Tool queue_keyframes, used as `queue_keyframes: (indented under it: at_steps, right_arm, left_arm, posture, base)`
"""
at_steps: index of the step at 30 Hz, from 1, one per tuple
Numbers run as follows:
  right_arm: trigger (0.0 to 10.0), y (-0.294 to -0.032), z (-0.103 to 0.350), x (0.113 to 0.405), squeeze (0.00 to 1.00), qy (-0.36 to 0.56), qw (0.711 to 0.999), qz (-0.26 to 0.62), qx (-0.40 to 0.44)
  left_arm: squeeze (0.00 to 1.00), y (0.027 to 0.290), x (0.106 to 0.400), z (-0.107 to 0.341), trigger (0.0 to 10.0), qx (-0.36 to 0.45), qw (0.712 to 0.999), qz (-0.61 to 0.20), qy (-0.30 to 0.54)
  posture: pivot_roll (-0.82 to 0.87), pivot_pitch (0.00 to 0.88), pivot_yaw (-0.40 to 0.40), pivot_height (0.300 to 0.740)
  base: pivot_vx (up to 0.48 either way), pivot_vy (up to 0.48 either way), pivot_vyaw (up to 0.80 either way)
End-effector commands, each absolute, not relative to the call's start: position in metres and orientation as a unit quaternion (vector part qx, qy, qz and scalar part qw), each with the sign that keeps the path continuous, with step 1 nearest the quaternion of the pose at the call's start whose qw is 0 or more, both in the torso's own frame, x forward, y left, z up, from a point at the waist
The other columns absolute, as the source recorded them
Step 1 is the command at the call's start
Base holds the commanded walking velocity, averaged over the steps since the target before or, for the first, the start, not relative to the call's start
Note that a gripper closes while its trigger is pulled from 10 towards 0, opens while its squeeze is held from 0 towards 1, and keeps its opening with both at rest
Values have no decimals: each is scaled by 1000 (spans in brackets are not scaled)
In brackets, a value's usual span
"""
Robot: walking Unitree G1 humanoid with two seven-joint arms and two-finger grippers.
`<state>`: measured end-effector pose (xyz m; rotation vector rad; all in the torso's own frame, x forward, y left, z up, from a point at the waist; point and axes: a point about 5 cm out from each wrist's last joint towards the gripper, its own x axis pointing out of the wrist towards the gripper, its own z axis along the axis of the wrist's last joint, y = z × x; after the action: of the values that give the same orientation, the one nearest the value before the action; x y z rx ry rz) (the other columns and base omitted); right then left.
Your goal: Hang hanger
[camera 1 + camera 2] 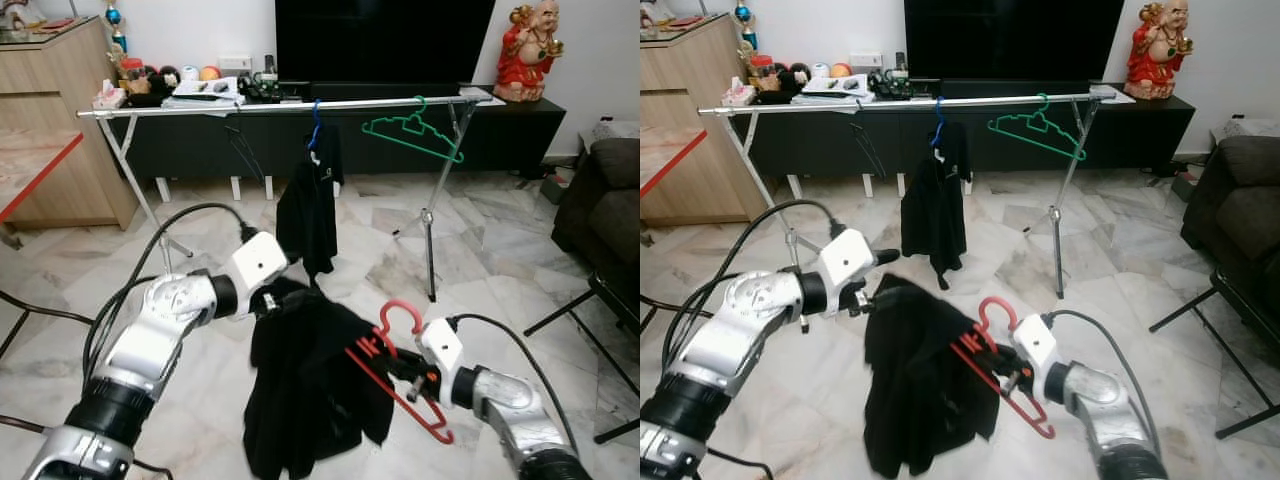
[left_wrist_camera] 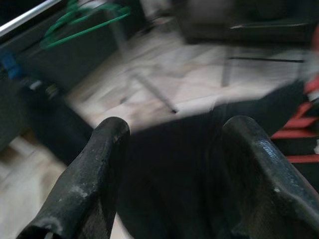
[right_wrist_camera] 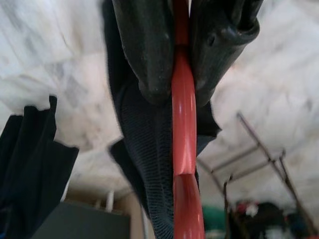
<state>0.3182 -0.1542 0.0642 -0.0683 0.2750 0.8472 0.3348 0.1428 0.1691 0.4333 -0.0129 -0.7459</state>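
Red hanger [image 1: 400, 370] with the black shirt [image 1: 300, 390] sits pinched in your right gripper [image 3: 174, 84]; your left gripper [image 1: 268, 300], fingers spread, moves empty near the cloth. Next, carry its hook ahead to the rail [image 1: 280, 106].

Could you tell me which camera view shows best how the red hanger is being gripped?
The right wrist view: the right hand is shut on the red hanger up close. Both eye views show the whole hanger, the grip small; the left wrist view catches blurred red bars.
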Motion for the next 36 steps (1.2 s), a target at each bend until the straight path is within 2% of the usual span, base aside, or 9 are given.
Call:
queue_keyframes:
  at_steps: [1,5,16,19,27,36]
  right_arm:
    - [0,-149,82,328,0,90,919,385,-9]
    - [0,-132,87,331,0,83,918,387,-12]
    - [0,-106,95,344,0,94,940,328,12]
    - [0,-96,98,344,0,96,935,342,19]
    - [0,-88,104,347,0,95,930,355,16]
    - [0,-71,117,351,0,80,919,384,29]
  left_arm:
    - [0,149,336,164,10000,207,924,-322,-5]
    - [0,150,333,153,10000,199,935,-294,-3]
    - [0,137,317,125,10000,205,930,-305,22]
    - [0,131,317,122,10000,232,924,-303,23]
    - [0,117,315,111,10000,219,933,-282,41]
    - [0,117,325,104,10000,225,953,-187,74]
  posture:
    - [-19,0,-36,740]
    - [-15,0,-39,740]
    - [-4,0,-44,740]
    - [6,0,-54,740]
    - [6,0,-62,740]
    - [16,0,-76,740]
  base:
    - [0,0,0]
    - [0,0,0]
    - [0,0,0]
    - [0,0,0]
    - [0,0,0]
    - [0,0,0]
